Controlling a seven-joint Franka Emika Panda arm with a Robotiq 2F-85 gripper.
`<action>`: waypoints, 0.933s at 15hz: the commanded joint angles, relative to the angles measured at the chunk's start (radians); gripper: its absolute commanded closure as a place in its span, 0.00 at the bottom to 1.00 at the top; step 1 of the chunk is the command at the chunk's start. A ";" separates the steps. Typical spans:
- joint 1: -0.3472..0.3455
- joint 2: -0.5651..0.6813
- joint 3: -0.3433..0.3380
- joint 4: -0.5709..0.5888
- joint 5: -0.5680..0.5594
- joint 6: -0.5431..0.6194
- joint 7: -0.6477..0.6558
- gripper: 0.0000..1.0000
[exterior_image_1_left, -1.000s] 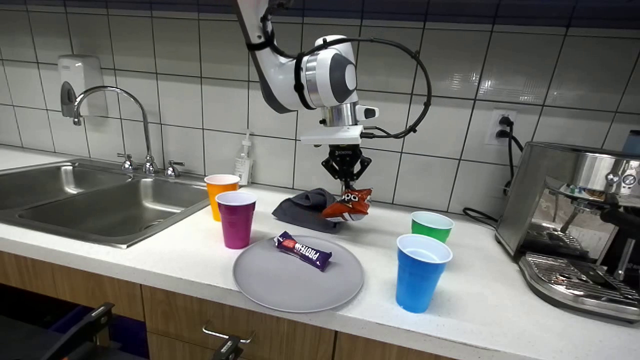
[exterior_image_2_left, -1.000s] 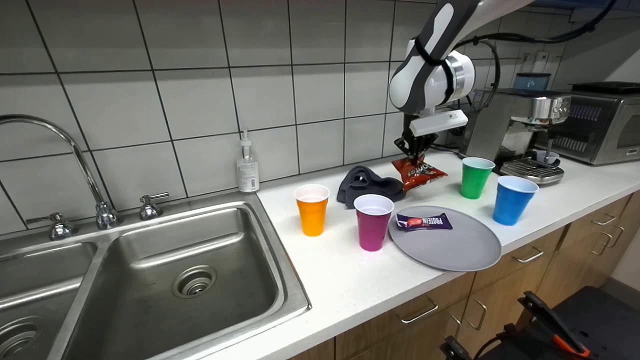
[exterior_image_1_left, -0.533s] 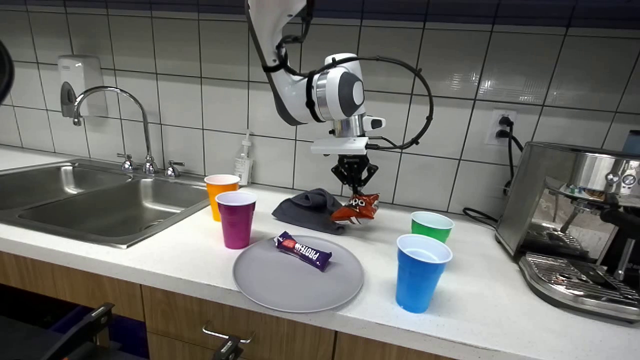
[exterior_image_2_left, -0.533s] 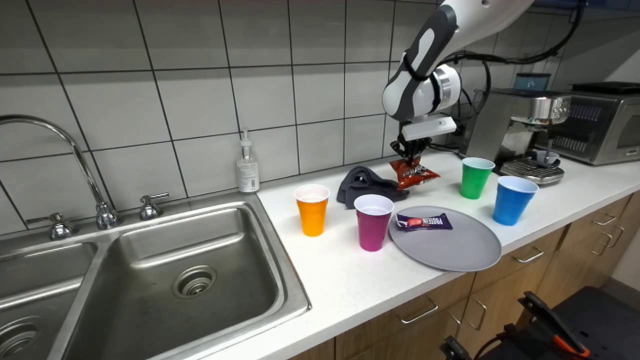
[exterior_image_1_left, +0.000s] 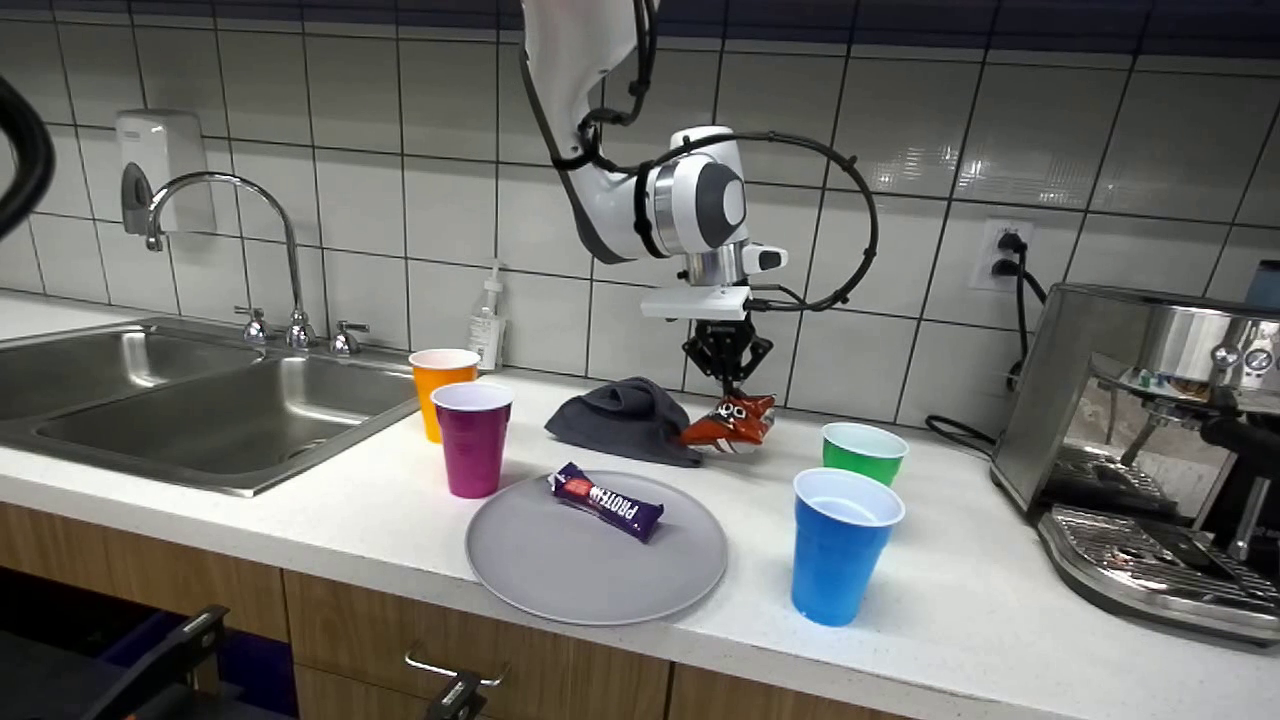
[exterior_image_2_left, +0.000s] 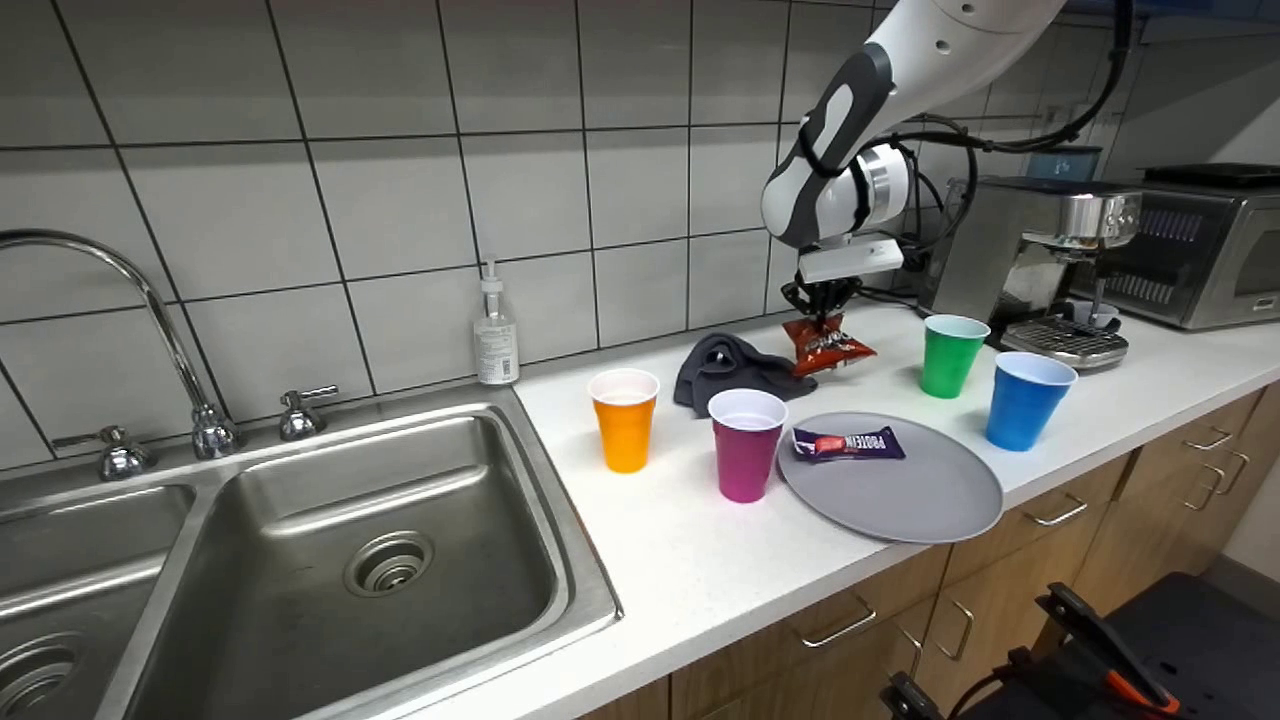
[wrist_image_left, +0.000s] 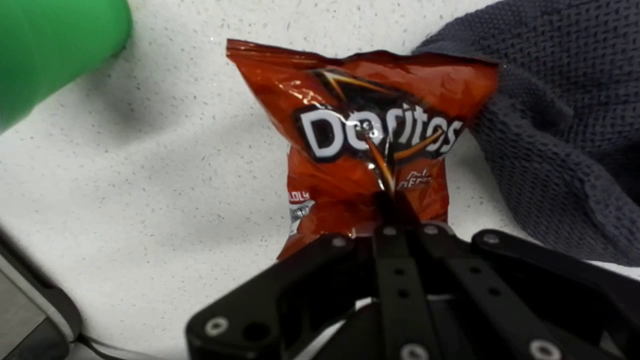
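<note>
My gripper (exterior_image_1_left: 732, 388) is shut on a red-orange Doritos bag (exterior_image_1_left: 728, 432). Creases run from the pinched spot in the wrist view, where the black fingers meet on the bag (wrist_image_left: 330, 182). The bag hangs low above the counter; whether its lower edge touches is unclear. Right beside it lies a crumpled dark grey towel (exterior_image_2_left: 735, 372), which the bag partly overlaps in the wrist view. A green cup (wrist_image_left: 50, 55) stands on the bag's opposite side. Nearer the counter's front, a purple protein bar (exterior_image_1_left: 607, 503) rests on a round grey plate (exterior_image_1_left: 590, 575).
A blue cup (exterior_image_1_left: 845, 550) stands right of the plate, in front of the green one. The magenta cup (exterior_image_2_left: 746, 450) and orange cup (exterior_image_2_left: 625, 425) are at the left, near the steel sink (exterior_image_2_left: 560, 500). A coffee machine (exterior_image_1_left: 1150, 420) occupies the right. The tiled wall runs behind.
My gripper, still shut on the bag, has come lower and shifted sideways a little. Cups, plate and bar have stayed put. A dark curved cable has come in at an exterior view's left edge.
</note>
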 joint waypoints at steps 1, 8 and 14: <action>-0.017 0.052 -0.002 0.103 0.024 -0.065 0.032 1.00; -0.034 0.104 -0.012 0.181 0.035 -0.113 0.052 1.00; -0.037 0.101 -0.001 0.180 0.036 -0.111 0.038 0.45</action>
